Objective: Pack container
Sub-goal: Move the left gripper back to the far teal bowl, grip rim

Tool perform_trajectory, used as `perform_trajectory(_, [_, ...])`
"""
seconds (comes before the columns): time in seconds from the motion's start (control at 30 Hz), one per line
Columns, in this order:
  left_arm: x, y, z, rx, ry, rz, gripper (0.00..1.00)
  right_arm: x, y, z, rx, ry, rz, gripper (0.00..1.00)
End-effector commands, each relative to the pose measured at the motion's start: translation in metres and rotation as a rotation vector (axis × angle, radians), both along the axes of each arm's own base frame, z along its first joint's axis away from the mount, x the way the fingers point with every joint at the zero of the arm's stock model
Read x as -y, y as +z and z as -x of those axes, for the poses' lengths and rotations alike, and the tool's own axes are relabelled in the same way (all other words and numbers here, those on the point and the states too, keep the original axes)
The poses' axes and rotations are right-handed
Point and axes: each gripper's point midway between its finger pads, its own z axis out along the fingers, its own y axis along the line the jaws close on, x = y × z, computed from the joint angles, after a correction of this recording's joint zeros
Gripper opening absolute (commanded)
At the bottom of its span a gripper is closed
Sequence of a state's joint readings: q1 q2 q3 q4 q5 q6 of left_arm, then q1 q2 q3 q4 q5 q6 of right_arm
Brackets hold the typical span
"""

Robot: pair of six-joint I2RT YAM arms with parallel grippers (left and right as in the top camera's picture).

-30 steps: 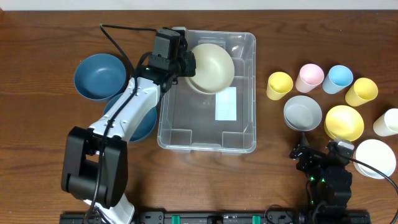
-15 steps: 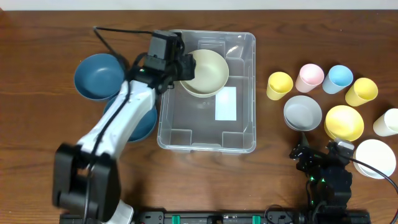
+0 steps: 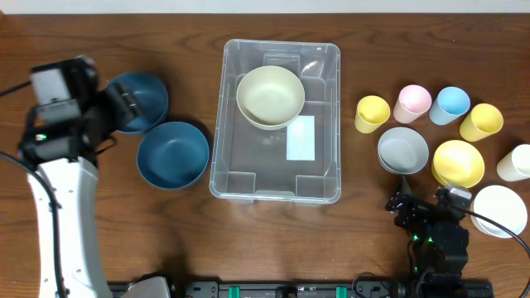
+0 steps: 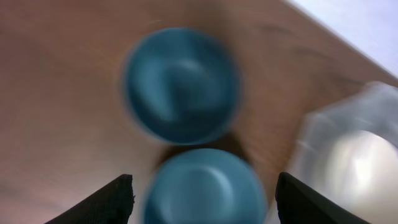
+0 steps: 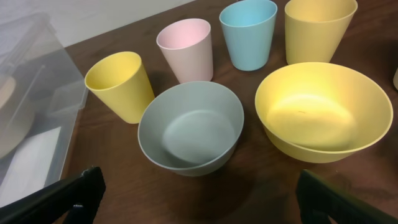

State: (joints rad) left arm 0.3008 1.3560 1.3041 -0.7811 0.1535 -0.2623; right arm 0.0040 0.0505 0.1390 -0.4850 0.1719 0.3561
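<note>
Two arms, both end effectors spread open and empty. The left end effector [image 3: 129, 101] hangs above the left edge of the far blue bowl [image 3: 149, 89], arm stretched along the left side. The right end effector [image 3: 403, 203] sits low near the grey bowl [image 3: 402, 150]. The container [image 3: 248, 165] is centred on the surface [image 3: 356, 265], cream bowl [image 3: 270, 96] inside its far end. Six bowls, counting the yellow bowl [image 3: 458, 162] and white bowl [image 3: 499, 210]. Five cups: left yellow cup [image 3: 372, 113], pink cup [image 3: 412, 103], light blue cup [image 3: 452, 104], right yellow cup [image 3: 481, 122], white cup [image 3: 517, 162].
</note>
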Motion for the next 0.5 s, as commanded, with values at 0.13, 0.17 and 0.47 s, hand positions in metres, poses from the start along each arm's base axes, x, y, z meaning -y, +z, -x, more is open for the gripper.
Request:
perform_trajectory(0.13, [-0.045,-0.072,-0.012,-0.165,0.094,0.085,0.73,0.002,0.0,0.0,0.005,-0.015,-0.008,0.99])
perform_trajectory(0.17, [-0.048,-0.085,-0.016,-0.188,0.098,0.094,0.73,0.002,0.0,0.0,0.005,-0.015,-0.008,0.99])
perform_trajectory(0.47, [-0.054,-0.173,-0.033,-0.328,0.095,0.159,0.64,0.002,0.0,0.0,0.005,-0.015,-0.008,0.99])
